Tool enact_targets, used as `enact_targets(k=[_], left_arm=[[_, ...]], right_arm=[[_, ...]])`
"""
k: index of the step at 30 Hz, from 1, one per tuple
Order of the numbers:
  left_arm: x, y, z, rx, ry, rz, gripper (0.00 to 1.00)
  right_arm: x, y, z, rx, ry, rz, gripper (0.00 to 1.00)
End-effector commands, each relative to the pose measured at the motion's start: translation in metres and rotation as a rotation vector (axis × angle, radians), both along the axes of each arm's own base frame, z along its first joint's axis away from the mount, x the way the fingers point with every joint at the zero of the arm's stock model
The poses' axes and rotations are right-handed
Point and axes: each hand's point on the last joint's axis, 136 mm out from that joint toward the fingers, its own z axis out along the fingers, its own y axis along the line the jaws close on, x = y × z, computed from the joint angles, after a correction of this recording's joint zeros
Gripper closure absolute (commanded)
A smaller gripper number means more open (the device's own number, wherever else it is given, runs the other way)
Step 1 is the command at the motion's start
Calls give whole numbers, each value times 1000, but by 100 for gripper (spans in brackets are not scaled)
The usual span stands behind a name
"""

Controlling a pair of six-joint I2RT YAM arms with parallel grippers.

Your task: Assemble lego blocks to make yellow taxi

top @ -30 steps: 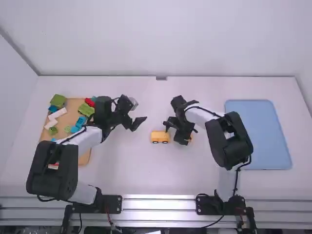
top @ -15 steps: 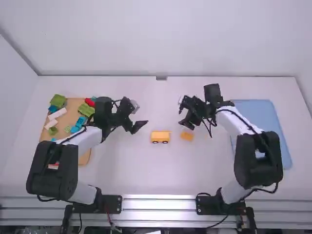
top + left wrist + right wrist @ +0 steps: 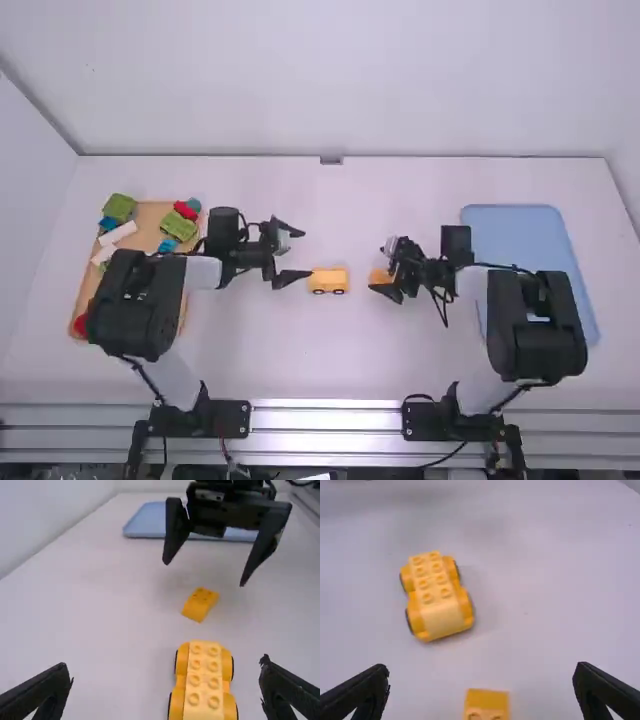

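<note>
Block (image 3: 199,604) below right end effector (image 3: 383,267)

On my left I see a tan tray (image 3: 153,214) with a green block (image 3: 120,207) at its far left corner, a white block (image 3: 118,232) and a red block (image 3: 185,210). A blue tray (image 3: 522,228) lies on my right, a pale wall (image 3: 330,80) at the far side.
</note>
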Motion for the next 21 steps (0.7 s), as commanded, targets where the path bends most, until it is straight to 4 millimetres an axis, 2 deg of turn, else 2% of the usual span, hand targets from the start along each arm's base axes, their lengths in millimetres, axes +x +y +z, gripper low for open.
enact_targets(k=[1,7,11,16,21], left_arm=[[-11,-5,-1,-48,-4,-70,1],[-9,-6,-1,-49,-16,-72,1],[-22,-10,7,-101,-14,-143,1],[-24,-11,7,-106,-10,-152,1],[-26,-11,5,-105,-4,-153,1]], right_arm=[[-15,-2,-7,39,12,0,2],[-21,-14,-17,40,-17,-66,2],[-11,-21,-39,-7,-17,-91,2],[2,-26,-43,77,-8,-65,0],[8,-33,-52,111,6,-70,11]])
